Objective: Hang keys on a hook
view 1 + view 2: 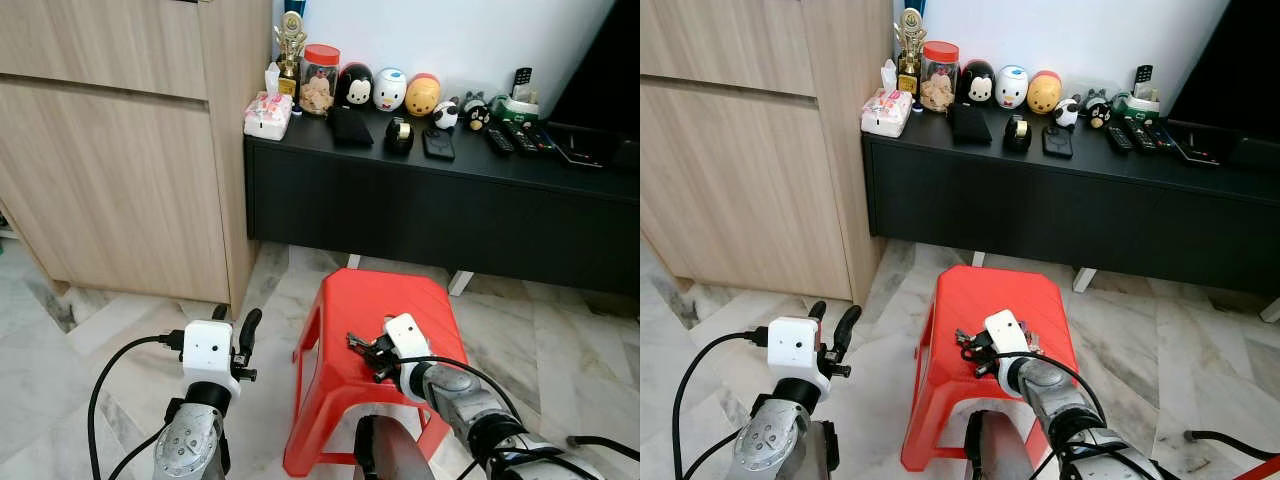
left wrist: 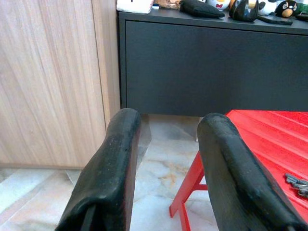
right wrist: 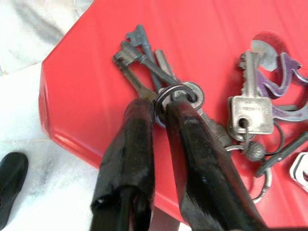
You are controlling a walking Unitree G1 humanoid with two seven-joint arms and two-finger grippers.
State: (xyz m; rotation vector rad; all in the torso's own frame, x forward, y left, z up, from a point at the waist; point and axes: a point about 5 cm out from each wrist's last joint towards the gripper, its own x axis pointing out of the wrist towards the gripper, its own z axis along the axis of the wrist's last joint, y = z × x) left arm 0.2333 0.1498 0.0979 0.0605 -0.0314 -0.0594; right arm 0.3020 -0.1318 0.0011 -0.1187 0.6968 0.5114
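Note:
A bunch of dark metal keys [image 3: 144, 53] on a steel ring [image 3: 179, 94] lies on the top of a red plastic stool [image 1: 375, 295]. My right gripper [image 3: 161, 108] is down on the stool, its two black fingers pinched on the ring. The head views show the keys [image 1: 362, 345] just left of the right wrist's white camera block [image 1: 405, 335]. More keys and a purple tag [image 3: 284, 91] lie beside the bunch. My left gripper [image 1: 235, 325] is held open in the air to the left of the stool, with nothing between its fingers [image 2: 115, 159].
A black low console [image 1: 450, 205] stands behind the stool, with jars, toy figures, a trophy and remotes [image 1: 515, 135] on its top. A tall wooden cabinet [image 1: 120, 150] stands to the left. The floor is marble tile [image 1: 100, 330].

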